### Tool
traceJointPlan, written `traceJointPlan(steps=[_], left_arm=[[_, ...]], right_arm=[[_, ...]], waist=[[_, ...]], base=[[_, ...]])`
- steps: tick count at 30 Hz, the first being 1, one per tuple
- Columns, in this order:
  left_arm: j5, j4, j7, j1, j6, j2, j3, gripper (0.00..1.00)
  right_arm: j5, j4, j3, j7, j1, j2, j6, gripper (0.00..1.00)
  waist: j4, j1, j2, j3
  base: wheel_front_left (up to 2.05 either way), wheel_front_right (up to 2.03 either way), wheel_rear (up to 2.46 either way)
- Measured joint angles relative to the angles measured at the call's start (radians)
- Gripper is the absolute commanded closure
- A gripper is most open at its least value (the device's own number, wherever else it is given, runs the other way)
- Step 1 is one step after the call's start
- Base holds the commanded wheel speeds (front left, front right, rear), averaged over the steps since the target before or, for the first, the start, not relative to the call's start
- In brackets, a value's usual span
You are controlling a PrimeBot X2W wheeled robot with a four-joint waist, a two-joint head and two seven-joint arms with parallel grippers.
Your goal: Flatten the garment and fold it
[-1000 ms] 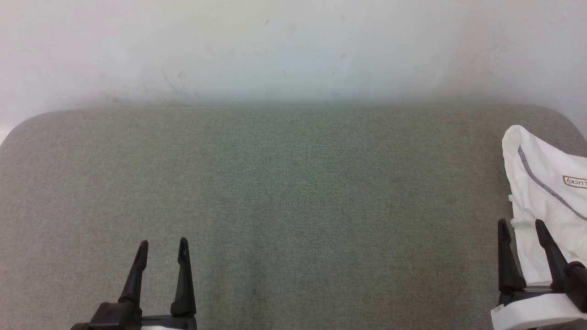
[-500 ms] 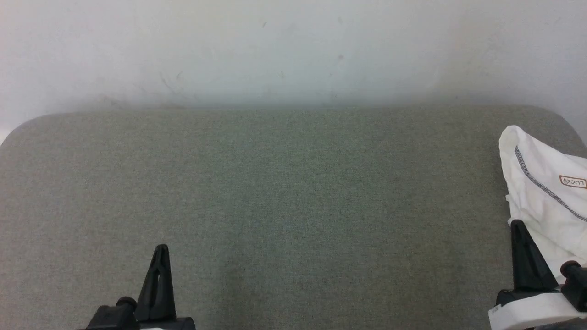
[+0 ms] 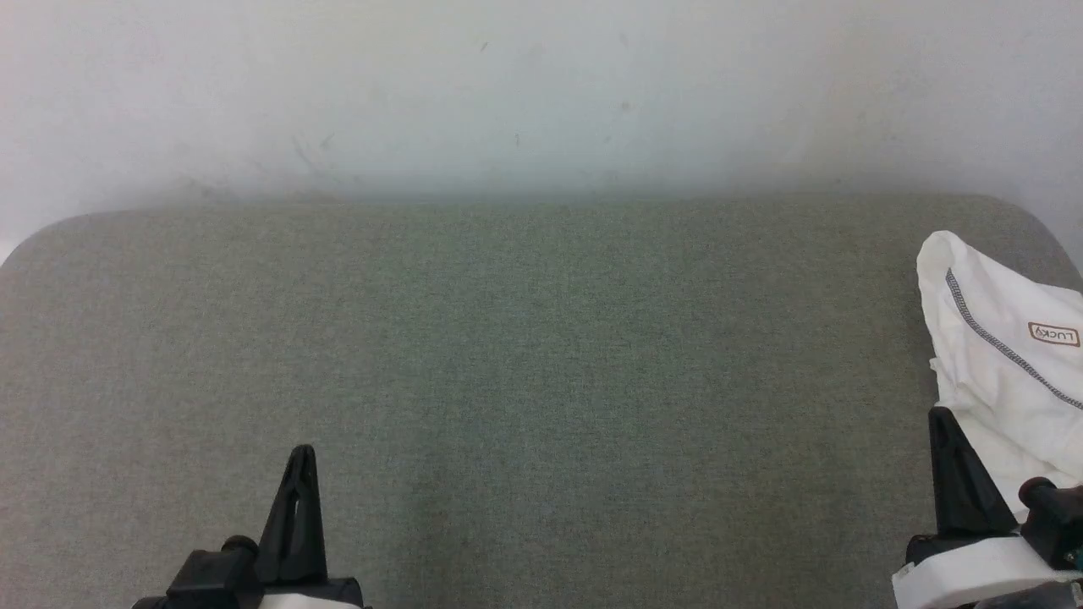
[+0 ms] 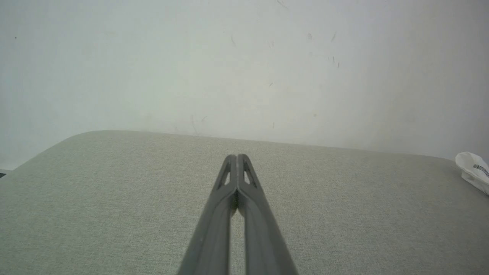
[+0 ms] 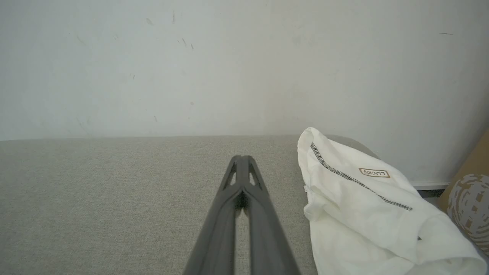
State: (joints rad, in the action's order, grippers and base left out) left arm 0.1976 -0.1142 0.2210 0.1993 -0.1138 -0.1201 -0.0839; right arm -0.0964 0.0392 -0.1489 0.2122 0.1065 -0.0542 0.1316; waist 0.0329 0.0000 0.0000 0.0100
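The garment (image 3: 998,364) lies in a crumpled white heap at the far right end of the grey-green cloth-covered tabletop (image 3: 541,355), partly cut off by the right edge of the head view. A line of dark grey stitching (image 3: 990,334) runs slantwise across it, and a small rectangular label (image 3: 1053,334) reading "LUCKY" faces up on the fabric beyond that seam. The right gripper (image 3: 939,419) sits at the lower right, its fingers pressed together into a single dark point with nothing between them. It is just beside the garment's near left edge, and the right wrist view shows a strip of bare tabletop between the two. The left gripper (image 3: 299,455) is at the lower left, well apart from the garment, and its fingers are likewise closed tip to tip on nothing. A scuffed white wall (image 3: 541,85) rises behind the tabletop. In the right wrist view a brown patterned object (image 5: 468,206) shows past the garment at the right edge.
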Motion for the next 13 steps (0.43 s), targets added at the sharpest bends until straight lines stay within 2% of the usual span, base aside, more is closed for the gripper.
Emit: traceJointPlan(steps=[13], left_arm=[[-0.024, 0.011, -0.024, -0.020, 0.016, 0.008, 0.011, 1.00]], right_arm=[[0.009, -0.004, 0.020, -0.026, -0.011, 0.000, 0.000, 1.00]], waist=[[-0.004, 0.0000, 0.0000, -0.001]], base=[[0.00, 0.00, 0.00]])
